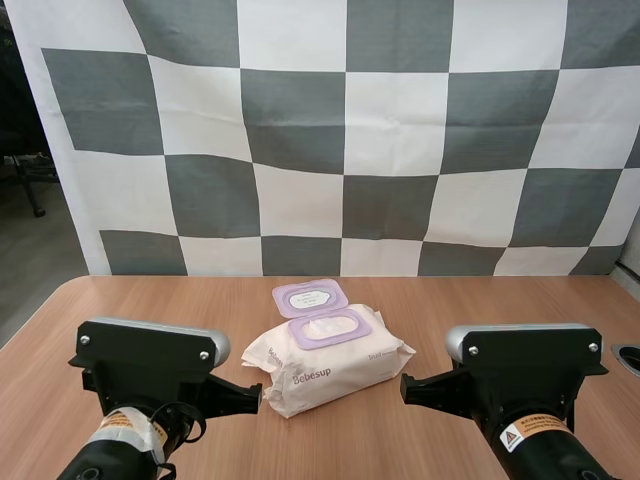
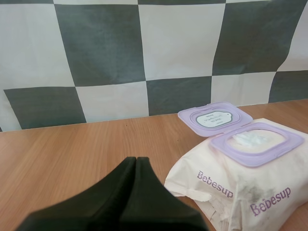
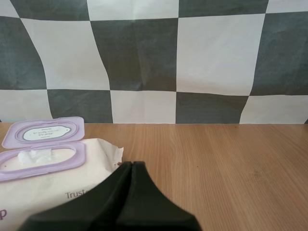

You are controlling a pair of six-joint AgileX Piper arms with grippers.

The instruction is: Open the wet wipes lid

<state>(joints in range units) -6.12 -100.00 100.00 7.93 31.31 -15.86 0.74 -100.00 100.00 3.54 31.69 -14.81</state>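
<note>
One pack of wet wipes (image 1: 330,365) lies in the middle of the tabletop (image 1: 520,300). Its lid (image 1: 310,297) is already flipped back from a hinge at the pack's far edge, with its labelled inner face turned up. On the pack's top a lilac frame (image 1: 330,328) rings an oval opening where a white wipe (image 2: 252,139) shows.

We judge the pack light and soft. It is a cream film pouch, wrinkled and pillowy, and likely to slide or dent if pushed. The lid and frame look like stiff, smooth moulded plastic with rounded corners. The place to take hold would be the lid's free lip, opposite the hinge, with the pouch steadied at one end. As things lie, the lid needs no more lifting.

Our left hand (image 2: 136,161) hangs just left of the pack, its fingers pressed together into one dark wedge, holding nothing. Our right hand (image 3: 132,164) hangs just right of the pack, likewise closed and empty. Around the pack the tabletop is matte, warm wood grain.
</note>
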